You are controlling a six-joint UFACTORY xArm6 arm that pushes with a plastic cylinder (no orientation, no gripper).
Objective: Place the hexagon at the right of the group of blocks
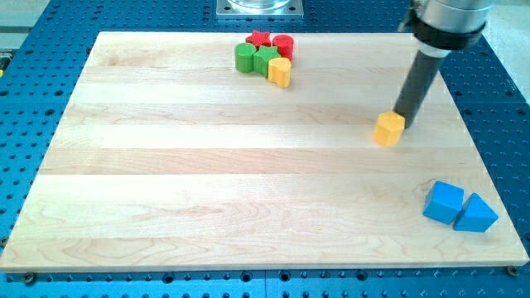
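Observation:
A yellow hexagon block lies on the wooden board at the view's right of centre. My tip rests just at the hexagon's upper right edge, touching or nearly touching it. A group of blocks sits near the view's top centre: a red star, a red cylinder, a green cylinder, a green star-like block and a yellow rounded block. The hexagon lies well to the lower right of this group.
A blue cube and a blue triangular block sit together near the board's lower right corner. The blue perforated table surrounds the board. A metal mount shows at the view's top edge.

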